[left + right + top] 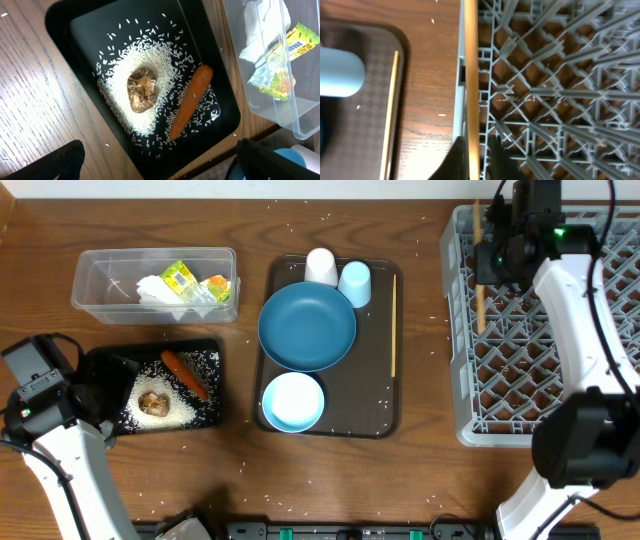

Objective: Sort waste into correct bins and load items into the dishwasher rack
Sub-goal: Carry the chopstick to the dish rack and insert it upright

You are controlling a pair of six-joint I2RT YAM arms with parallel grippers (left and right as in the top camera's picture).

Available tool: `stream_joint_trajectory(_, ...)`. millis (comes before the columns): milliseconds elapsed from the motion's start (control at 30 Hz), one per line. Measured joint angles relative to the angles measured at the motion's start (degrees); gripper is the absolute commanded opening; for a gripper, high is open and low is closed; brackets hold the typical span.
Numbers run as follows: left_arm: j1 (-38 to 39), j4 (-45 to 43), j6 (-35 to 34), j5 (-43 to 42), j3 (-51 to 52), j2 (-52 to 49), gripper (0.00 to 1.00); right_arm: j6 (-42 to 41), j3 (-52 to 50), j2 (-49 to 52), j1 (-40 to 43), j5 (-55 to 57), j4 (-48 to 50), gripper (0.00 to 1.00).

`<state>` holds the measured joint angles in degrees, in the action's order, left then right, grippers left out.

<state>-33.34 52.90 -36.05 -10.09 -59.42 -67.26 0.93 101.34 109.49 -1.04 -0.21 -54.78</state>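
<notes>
Upper right: right gripper (475, 160) releases thin wooden chopstick (471, 65) at wall of grey lattice crate (452, 380); left gripper (157, 160) spread above shallow black tray (85, 35)

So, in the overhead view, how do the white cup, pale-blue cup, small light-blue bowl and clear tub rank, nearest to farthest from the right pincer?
1. pale-blue cup, top of the tray.
2. white cup, just left of it.
3. small light-blue bowl, bottom of the tray.
4. clear tub, far left.

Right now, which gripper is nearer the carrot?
Left. The left gripper hovers at the black tray's left end, close to the carrot; the right gripper is far off over the rack, releasing a chopstick.
</notes>
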Motion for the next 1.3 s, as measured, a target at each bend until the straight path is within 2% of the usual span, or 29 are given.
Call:
stream_joint_trajectory(33, 0.0, 0.0, 0.0, 0.0, 0.0, 0.0, 0.98, 0.28, 0.0, 0.74, 0.0, 0.02, -0.02, 0.71)
stream_joint_trajectory(67, 0.0, 0.0, 0.0, 0.0, 0.0, 0.0, 0.98, 0.37, -0.04, 1.36, 0.0, 0.0, -0.09, 0.73)
stream_joint_trajectory(400, 0.0, 0.0, 0.0, 0.0, 0.0, 0.0, 0.98, -1.62, -0.04, 1.49, -0.85, -1.4, -1.09, 0.74)
stream_joint_trajectory(600, 0.0, 0.0, 0.0, 0.0, 0.0, 0.0, 0.98, -6.38, -0.04, -2.86, -7.3, -3.1, -3.08, 0.75)
stream_joint_trajectory(733, 0.0, 0.0, 0.0, 0.0, 0.0, 0.0, 0.98, -10.45, -0.04, -3.78, -13.79, -3.15, -4.46, 0.88)
stream_joint_trajectory(967, 0.0, 0.0, 0.0, 0.0, 0.0, 0.0, 0.98, -19.71, -2.34, -0.57, -22.67, -0.72, -1.42, 0.84)
stream_joint_trajectory(1300, 0.0, 0.0, 0.0, 0.0, 0.0, 0.0, 0.98, -25.55, -6.27, 12.57, -24.7, 0.2, 2.01, 0.83)
